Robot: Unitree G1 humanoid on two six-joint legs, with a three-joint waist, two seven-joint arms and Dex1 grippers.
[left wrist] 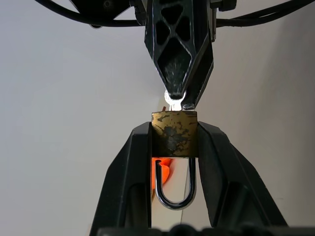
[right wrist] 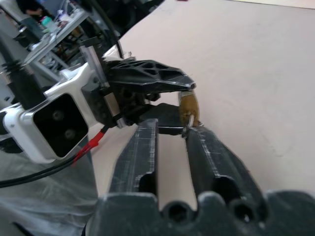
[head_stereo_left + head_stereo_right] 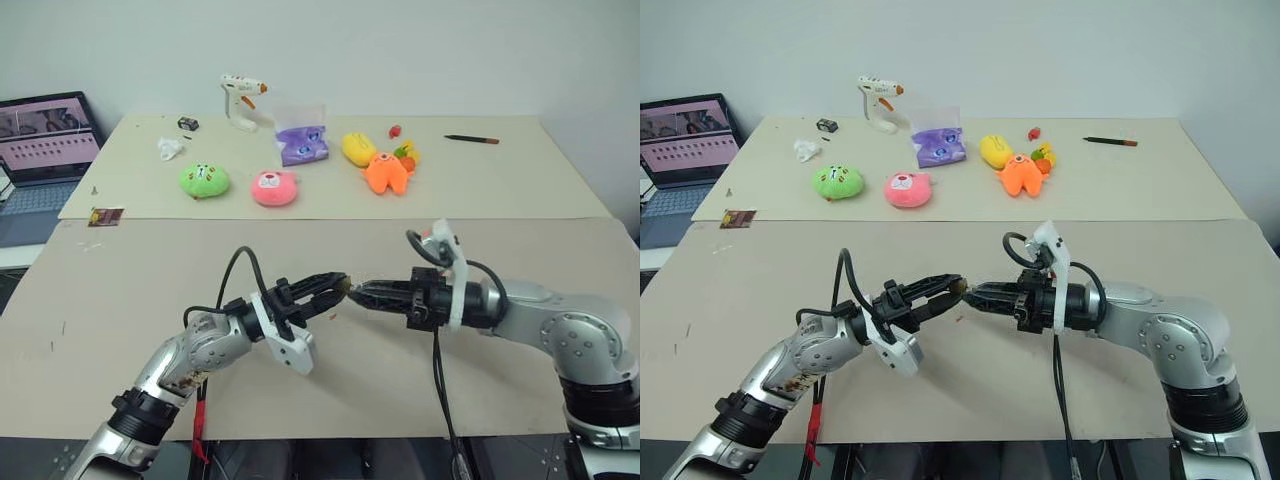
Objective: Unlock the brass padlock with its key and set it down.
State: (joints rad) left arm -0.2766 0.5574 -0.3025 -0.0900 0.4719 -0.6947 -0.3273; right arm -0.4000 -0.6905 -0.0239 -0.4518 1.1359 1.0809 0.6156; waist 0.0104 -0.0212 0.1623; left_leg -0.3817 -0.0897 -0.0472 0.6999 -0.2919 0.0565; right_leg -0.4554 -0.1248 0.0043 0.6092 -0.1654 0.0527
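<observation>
Brass padlock (image 1: 174, 133) sits clamped between the left tool's (image 1: 173, 147) fingers at frame centre, shackle toward the wrist, above the tabletop (image 3: 400, 390). The right tool (image 2: 172, 132), fingers slightly apart, meets it tip to tip, at the key (image 1: 173, 103) in the lock's end.

Two tables (image 3: 560, 200) stand pushed together, one behind the other. On the far one I count four plush toys: one green (image 3: 204, 180), one pink (image 3: 274, 187), one yellow (image 3: 358, 149) and one orange (image 3: 386, 172). There is one glue gun (image 3: 240, 102), one clear bag with a purple thing inside (image 3: 301, 137), one pen (image 3: 471, 139), one crumpled white scrap (image 3: 170, 148) and one small black object (image 3: 188, 124). One laptop (image 3: 45, 150) sits off to the side. Up front there is one brass padlock (image 1: 174, 133) with one key (image 1: 173, 103) in it, and two grippers, left (image 3: 338, 288) and right (image 3: 358, 293).
</observation>
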